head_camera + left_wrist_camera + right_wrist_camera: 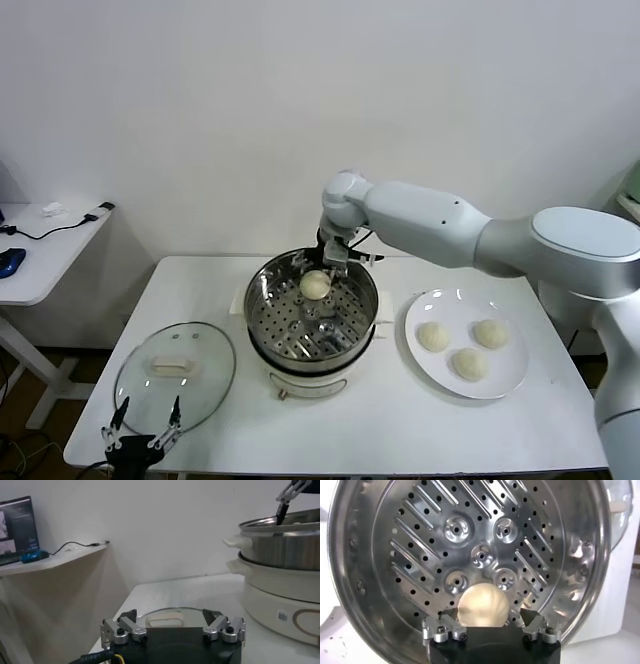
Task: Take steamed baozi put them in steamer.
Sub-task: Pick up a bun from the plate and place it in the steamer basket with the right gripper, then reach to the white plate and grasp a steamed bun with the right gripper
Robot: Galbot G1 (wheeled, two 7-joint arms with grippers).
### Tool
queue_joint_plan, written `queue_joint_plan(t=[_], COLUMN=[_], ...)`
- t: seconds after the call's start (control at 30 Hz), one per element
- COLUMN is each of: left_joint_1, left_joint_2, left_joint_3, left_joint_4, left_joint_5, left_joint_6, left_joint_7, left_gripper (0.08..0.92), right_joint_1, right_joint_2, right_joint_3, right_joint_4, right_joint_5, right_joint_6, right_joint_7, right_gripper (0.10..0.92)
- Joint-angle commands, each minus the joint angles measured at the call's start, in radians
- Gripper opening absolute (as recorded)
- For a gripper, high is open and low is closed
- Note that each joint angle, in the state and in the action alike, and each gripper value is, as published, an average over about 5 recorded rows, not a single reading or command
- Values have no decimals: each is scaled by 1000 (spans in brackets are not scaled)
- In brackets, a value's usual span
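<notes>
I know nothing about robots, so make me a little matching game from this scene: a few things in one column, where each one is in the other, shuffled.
Things:
1. Round glass lid with white handle
2. Single cream-white dough bun
3. Three cream-white dough buns
4. Robot's left hand

Places:
A. On the flat white plate at the table's right
B. Inside the shiny steel steamer, on its perforated tray, under the right hand
C. Flat on the white table, left of the steamer
D. At the table's near left edge, just in front of the lid, open

Pairs: 1-C, 2-B, 3-A, 4-D
</notes>
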Motion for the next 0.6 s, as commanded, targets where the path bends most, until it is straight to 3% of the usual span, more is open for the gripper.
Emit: queue_joint_plan(t=[0.03,0.17,0.33,0.47,0.6], left_joint_1=[0,0,0,-1,-8], left_joint_2=[-2,-4,-3,1,2], left_joint_3=[3,8,12,12,13], left_joint_4=[0,1,0,2,2], left_joint_5=[3,9,10,10,8], left_joint_6=[1,2,1,-1,-5], left_joint_7=[0,1,1,2,2], left_gripper=[823,823,823,823,823], right_joint_1=[89,251,416,462,463], right_joint_2=[-50,-138,-285,-439,-600], right_joint_3=[-15,-93,-225,-319,-463], right_joint_4=[48,94,97,131,234], right_joint_5=[182,493,880,970,921], right_joint_6=[2,-77,-327,-484,-594], right_joint_7=[-42,-175,-304,-295,-229], right_gripper=[823,823,823,823,823])
